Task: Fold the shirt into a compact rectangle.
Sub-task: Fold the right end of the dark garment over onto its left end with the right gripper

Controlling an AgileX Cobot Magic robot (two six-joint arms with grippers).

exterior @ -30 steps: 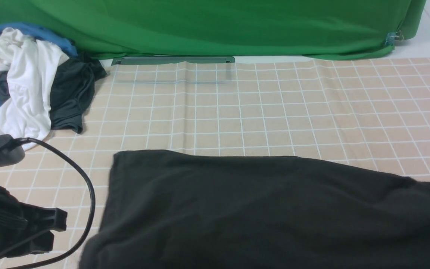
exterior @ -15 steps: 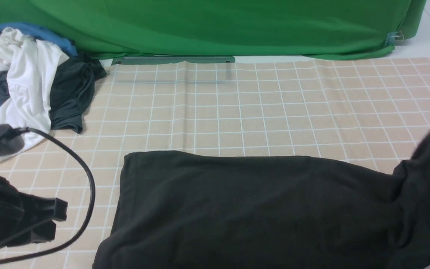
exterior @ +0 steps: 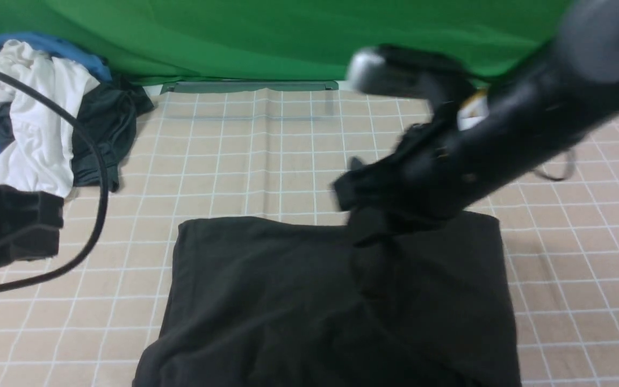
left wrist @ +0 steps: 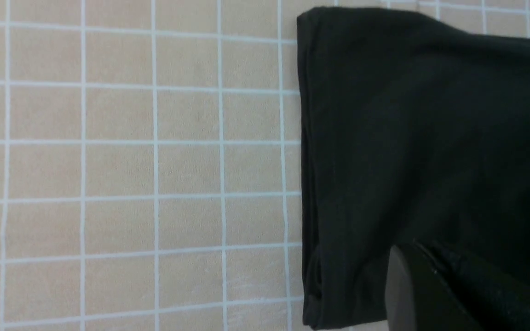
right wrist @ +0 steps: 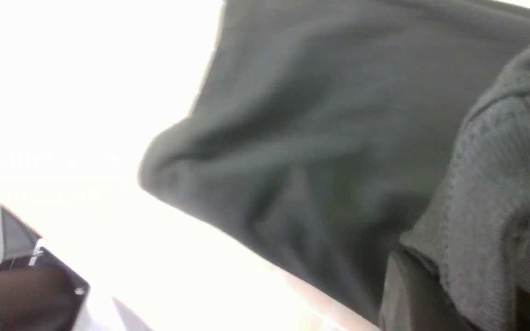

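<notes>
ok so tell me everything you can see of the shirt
The shirt is black, soft matte knit, no print showing. It lies flat on the checked cloth, its left edge a straight fold. Its right part is doubled over the middle, and a bunch of it rises into the right gripper, which pinches it. Its near edge runs out of view.

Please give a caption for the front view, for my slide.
Right gripper holds one end of the black shirt above the rest, lying on the checked cloth.

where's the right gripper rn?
Front view, right of centre: right gripper sits over the far edge of the shirt, pinching a raised fold.
</notes>
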